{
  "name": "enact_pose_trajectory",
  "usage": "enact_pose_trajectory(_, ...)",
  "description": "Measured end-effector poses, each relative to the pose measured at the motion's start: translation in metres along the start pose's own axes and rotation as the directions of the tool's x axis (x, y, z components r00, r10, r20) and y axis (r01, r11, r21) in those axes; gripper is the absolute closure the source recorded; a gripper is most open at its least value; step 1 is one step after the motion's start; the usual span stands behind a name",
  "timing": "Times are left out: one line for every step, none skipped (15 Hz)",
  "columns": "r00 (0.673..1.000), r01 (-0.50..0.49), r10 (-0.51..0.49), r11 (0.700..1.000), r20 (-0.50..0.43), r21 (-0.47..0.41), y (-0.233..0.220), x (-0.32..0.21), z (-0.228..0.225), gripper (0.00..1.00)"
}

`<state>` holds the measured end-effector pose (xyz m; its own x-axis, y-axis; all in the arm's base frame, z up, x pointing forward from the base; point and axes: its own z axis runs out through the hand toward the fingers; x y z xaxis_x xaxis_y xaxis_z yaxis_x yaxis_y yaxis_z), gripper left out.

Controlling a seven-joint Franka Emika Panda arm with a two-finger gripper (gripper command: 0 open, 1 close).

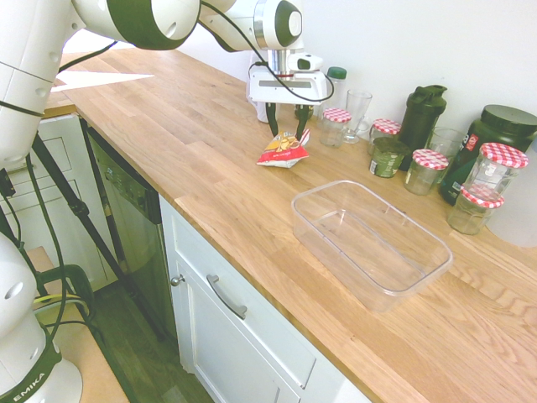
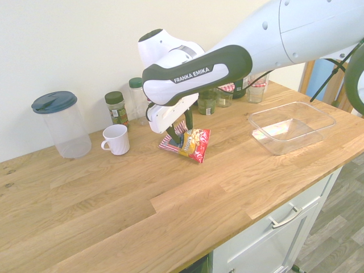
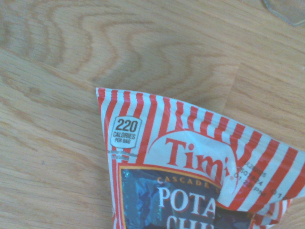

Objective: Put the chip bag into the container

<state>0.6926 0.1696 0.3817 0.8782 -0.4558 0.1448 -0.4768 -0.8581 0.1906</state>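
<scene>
In the first exterior view the pincer points down with its dark fingers spread apart on either side of the bag, which lies on the worktop directly beneath it; the tub stands well apart, toward the front edge. In the second exterior view the pincer straddles the bag's upper end, a white cup near it. The wrist view shows the bag's striped top close below.
</scene>
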Motion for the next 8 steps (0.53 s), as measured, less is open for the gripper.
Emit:
enact_pose_trajectory(1.000, 0.000, 0.000, 1.000, 0.001, -0.002, 0.0004, -0.0003, 0.0020, 1.00)
enact_pose_trajectory(1.000, -0.002, 0.002, 1.000, 0.000, -0.004, 0.0013, 0.0005, 0.0031, 1.00)
enact_pose_trajectory(1.000, -0.005, 0.005, 1.000, -0.001, -0.005, 0.0029, 0.0020, 0.0037, 1.00)
enact_pose_trajectory(1.000, -0.007, 0.007, 1.000, -0.002, -0.006, 0.0041, 0.0031, 0.0042, 1.00)
enact_pose_trajectory(1.000, -0.008, 0.008, 1.000, -0.002, -0.008, 0.0047, 0.0034, 0.0050, 1.00)
enact_pose_trajectory(1.000, -0.007, 0.007, 1.000, -0.001, -0.008, 0.0048, 0.0030, 0.0064, 1.00)
enact_pose_trajectory(1.000, -0.005, 0.005, 1.000, -0.001, -0.008, 0.0044, 0.0021, 0.0089, 1.00)
enact_pose_trajectory(1.000, -0.005, 0.005, 1.000, 0.001, -0.009, 0.0048, 0.0016, 0.0117, 1.00)
